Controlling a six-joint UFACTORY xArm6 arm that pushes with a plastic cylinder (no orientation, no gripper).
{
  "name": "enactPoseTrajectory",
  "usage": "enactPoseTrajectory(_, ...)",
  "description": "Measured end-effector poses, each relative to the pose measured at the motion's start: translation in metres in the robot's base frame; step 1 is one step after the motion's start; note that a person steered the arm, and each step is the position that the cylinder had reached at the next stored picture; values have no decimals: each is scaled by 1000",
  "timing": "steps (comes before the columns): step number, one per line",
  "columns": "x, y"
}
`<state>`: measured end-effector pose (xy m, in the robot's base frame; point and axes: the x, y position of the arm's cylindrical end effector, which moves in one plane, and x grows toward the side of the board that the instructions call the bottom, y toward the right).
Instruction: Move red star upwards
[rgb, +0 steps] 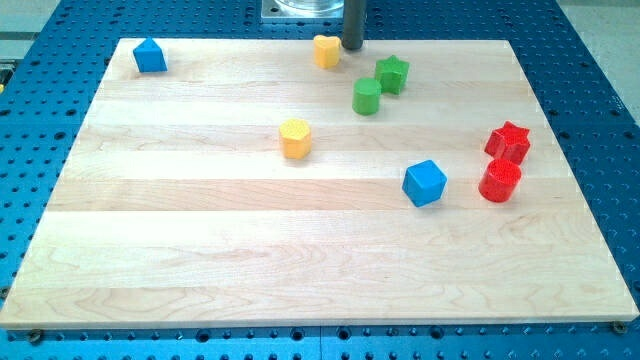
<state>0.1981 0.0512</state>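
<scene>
You see the red star (508, 141) near the board's (200, 250) right edge, touching the red cylinder (500, 181) just below it. My tip (352, 47) sits at the view's top, just beside a yellow block (326, 50), shape unclear, well apart from the star. No pincer here, only a rod.

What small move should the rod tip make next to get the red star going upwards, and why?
Probably my tip should first travel to the view's lower right. It now sits at the board's top edge, beside the yellow block, far from the red star. To push the star up it needs to get below it, where the red cylinder sits close.
</scene>
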Motion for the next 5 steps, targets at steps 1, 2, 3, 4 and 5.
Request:
enactPoseTrajectory(1, 11, -2)
enactPoseTrajectory(2, 15, -20)
enactPoseTrajectory(3, 9, -10)
enactPoseTrajectory(4, 9, 30)
enactPoseTrajectory(5, 20, 77)
